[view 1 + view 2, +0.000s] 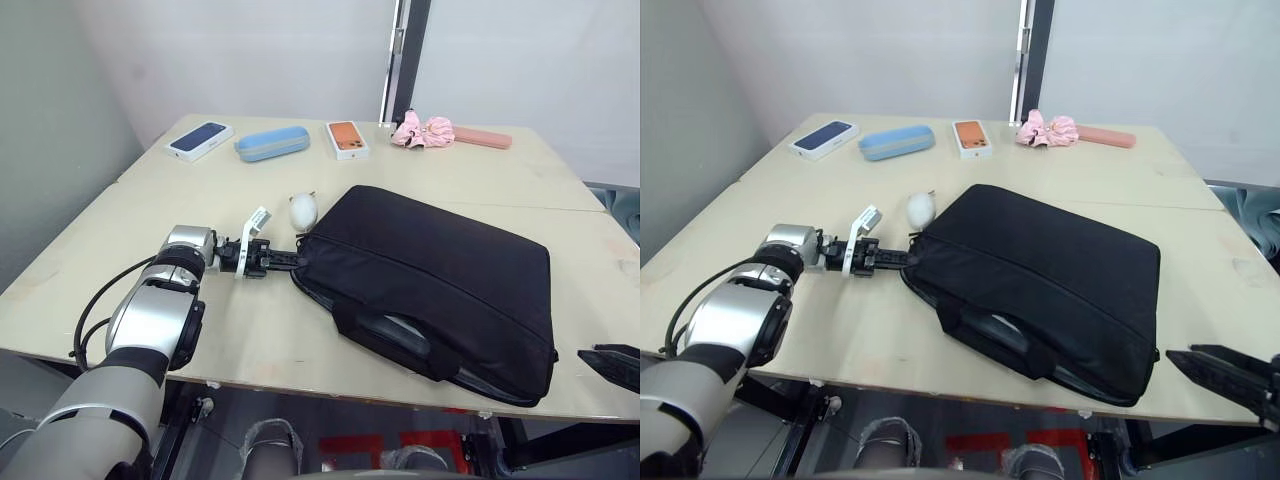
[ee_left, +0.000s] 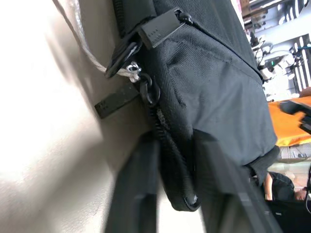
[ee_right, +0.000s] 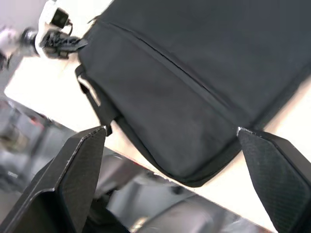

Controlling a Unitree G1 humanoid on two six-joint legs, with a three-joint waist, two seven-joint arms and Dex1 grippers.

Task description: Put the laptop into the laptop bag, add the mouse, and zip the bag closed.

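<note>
The black laptop bag (image 1: 440,280) lies flat on the table with its handles (image 1: 385,325) toward the front edge. Along that side its mouth gapes a little, showing a grey sliver inside. The laptop and the mouse are hidden. My left gripper (image 1: 296,254) reaches the bag's left corner. In the left wrist view, my left gripper (image 2: 176,140) is shut on the zippered edge, just in front of the zipper pulls (image 2: 146,90). My right gripper (image 1: 1180,356) hovers open off the bag's front right corner, and the right wrist view shows my right gripper (image 3: 170,131) facing the bag.
A fluffy white oval thing (image 1: 303,210) sits just behind my left gripper. Along the table's far edge lie a dark blue phone box (image 1: 200,139), a blue case (image 1: 272,143), an orange phone box (image 1: 347,140), a pink fabric bundle (image 1: 422,131) and a pink case (image 1: 482,138).
</note>
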